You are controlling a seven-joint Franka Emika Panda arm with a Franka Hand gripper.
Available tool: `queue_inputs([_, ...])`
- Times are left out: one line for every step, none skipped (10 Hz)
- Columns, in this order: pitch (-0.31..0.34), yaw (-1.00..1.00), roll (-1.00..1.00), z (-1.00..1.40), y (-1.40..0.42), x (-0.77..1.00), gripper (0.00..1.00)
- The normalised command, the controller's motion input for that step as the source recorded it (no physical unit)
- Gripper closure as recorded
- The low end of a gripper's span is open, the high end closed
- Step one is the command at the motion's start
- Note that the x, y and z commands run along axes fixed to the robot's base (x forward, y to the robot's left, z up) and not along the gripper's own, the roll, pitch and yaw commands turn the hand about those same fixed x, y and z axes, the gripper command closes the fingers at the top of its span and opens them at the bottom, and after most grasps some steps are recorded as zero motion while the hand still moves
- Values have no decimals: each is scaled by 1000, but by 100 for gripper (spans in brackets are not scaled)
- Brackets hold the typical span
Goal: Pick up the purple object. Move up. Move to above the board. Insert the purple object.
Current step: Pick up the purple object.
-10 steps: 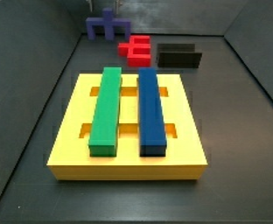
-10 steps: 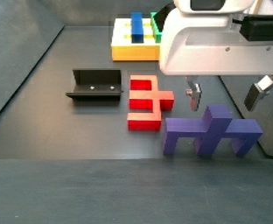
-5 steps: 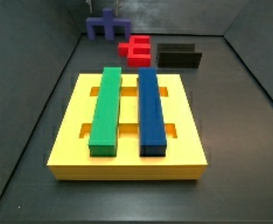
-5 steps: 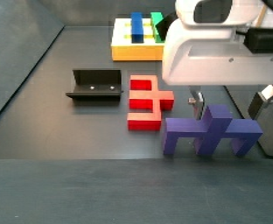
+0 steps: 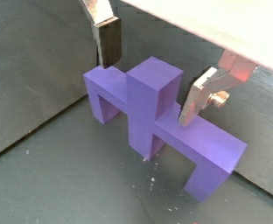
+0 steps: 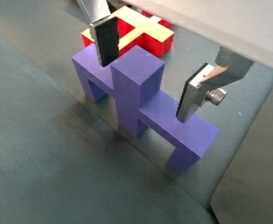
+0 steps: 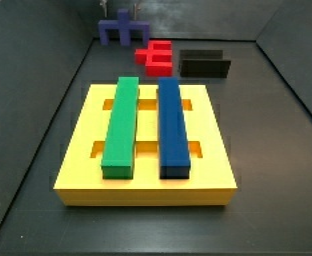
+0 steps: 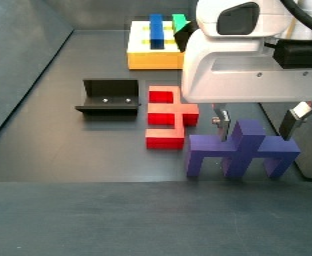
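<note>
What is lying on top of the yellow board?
On the board lie a green bar and a dark-blue bar, side by side. Slots beneath them are mostly covered. The open pincer straddles the purple object.

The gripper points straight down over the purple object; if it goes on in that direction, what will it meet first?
Most likely the purple object. The gripper is open, one finger on each side of the raised central stub. Going down, the fingers would pass beside the stub and probably meet the crossbar; depth is unclear.
</note>
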Motion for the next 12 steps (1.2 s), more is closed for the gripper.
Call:
queue_inputs([13, 186, 60, -23, 0, 134, 0])
queue_inputs([0, 160, 41, -40, 0, 83, 0])
queue_inputs([0, 89, 6, -51, 0, 3, 0])
queue_inputs([0, 20, 0, -34, 0, 0, 0])
queue_inputs([0, 0, 0, 0, 0, 0, 0])
queue_inputs([0, 0, 0, 0, 0, 0, 100])
queue_inputs([0, 0, 0, 0, 0, 0, 100])
queue_inputs([0, 0, 0, 0, 0, 0, 100])
queue_inputs([0, 0, 0, 0, 0, 0, 100])
queue_inputs([0, 0, 0, 0, 0, 0, 100])
queue_inputs([0, 0, 0, 0, 0, 0, 100])
queue_inputs([0, 0, 0, 0, 0, 0, 100])
